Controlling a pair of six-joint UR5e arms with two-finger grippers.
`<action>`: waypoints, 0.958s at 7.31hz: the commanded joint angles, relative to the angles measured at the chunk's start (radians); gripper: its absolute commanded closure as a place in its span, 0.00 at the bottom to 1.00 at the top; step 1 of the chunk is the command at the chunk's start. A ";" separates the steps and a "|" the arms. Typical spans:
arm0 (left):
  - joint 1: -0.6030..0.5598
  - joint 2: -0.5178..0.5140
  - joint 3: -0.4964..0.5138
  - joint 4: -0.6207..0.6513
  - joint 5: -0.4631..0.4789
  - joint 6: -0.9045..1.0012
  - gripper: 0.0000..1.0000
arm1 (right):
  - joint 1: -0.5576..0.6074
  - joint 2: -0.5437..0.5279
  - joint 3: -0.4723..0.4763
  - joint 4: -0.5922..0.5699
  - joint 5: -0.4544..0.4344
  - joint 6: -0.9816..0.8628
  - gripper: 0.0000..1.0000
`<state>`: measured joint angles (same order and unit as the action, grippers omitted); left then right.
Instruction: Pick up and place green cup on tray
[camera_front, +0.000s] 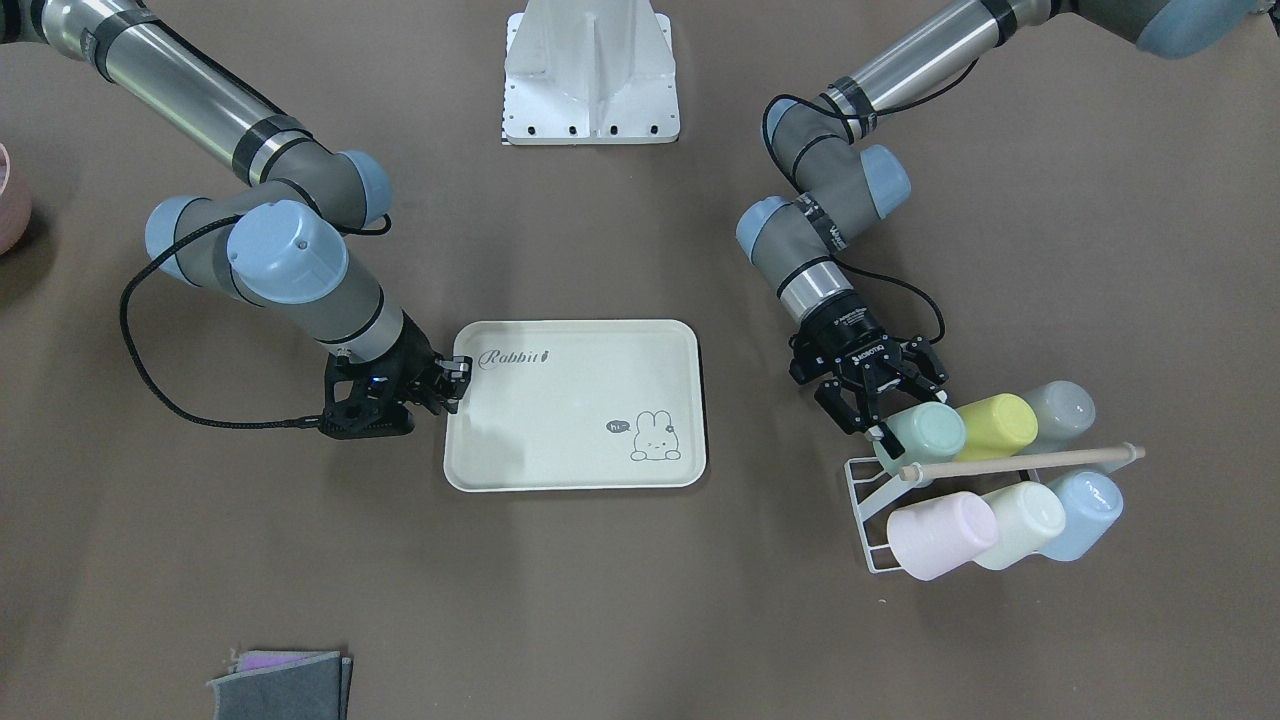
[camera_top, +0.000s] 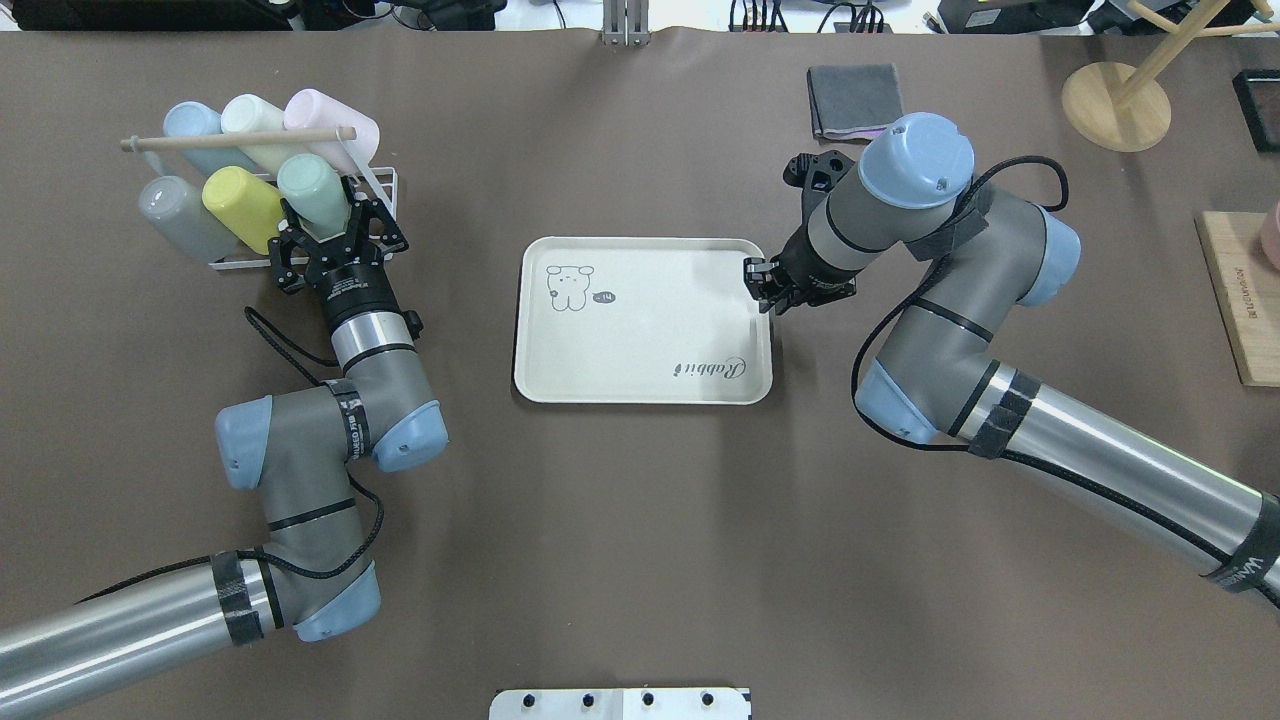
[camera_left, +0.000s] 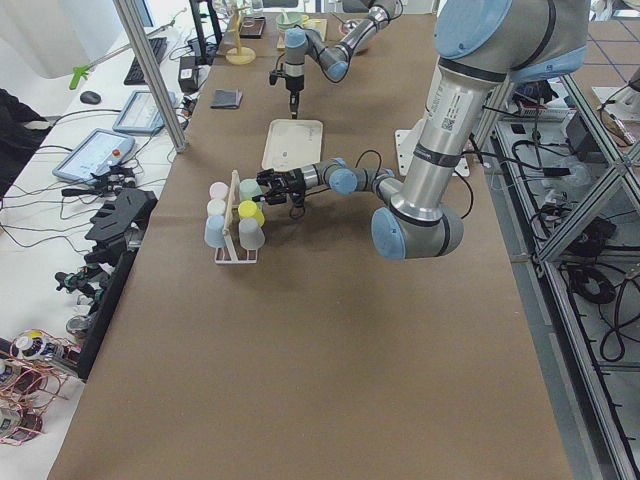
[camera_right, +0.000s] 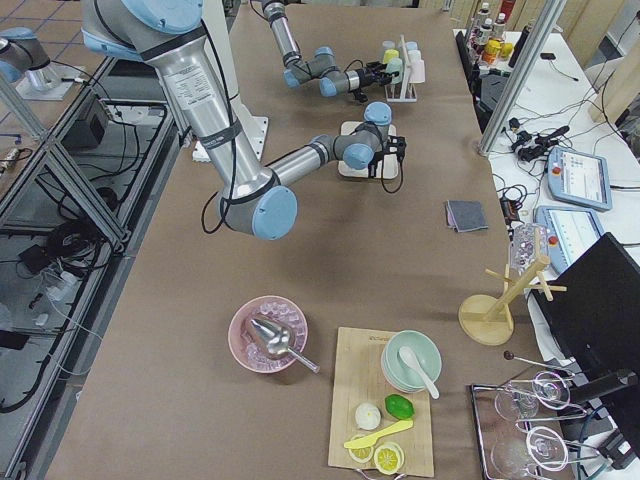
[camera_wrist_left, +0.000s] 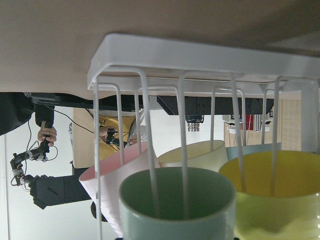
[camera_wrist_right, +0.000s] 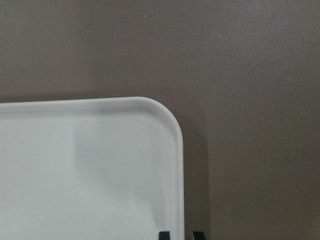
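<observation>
- Left claw (camera_top: 325, 222) is standing open at the white wire rack (camera_wrist_left: 200, 50), its fingers spreading to either side of the closed bottom end of the muted sage-green plastic cup (camera_top: 312, 188). I cannot tell whether they are touching it.
- Green cup is sitting tilted on a rack prong in the row nearer the robot, just beside the bright yellow-green plastic cup (camera_front: 995, 422) and well apart from the tray.
- Rack is also carrying a grey cup (camera_front: 1060, 408), a pink cup (camera_front: 940, 533), a cream cup (camera_front: 1022, 520) and a pale blue cup (camera_front: 1085, 512).
- Flat cream rectangular tray (camera_front: 575, 410) with "Rabbit" script is lying on the brown counter (camera_front: 640, 600) between the arms.
- Right claw (camera_front: 458, 378) is sitting at the tray's corner by the script. Its fingertips (camera_wrist_right: 164, 233) are narrowly apart, one on each side of the rim. I cannot tell whether they are pinching it.
</observation>
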<state>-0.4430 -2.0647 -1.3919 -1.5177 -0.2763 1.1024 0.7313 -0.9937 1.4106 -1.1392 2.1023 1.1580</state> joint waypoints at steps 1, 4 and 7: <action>-0.023 0.002 -0.018 0.002 0.005 0.001 0.82 | 0.052 -0.006 0.043 -0.109 0.024 -0.021 0.00; -0.029 0.012 -0.087 -0.004 0.005 0.097 0.85 | 0.176 -0.065 0.115 -0.274 0.059 -0.340 0.00; -0.032 0.049 -0.215 -0.006 0.005 0.158 0.85 | 0.348 -0.219 0.331 -0.570 0.061 -0.737 0.00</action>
<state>-0.4735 -2.0384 -1.5342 -1.5220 -0.2715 1.2243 1.0033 -1.1415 1.6567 -1.5909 2.1584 0.5781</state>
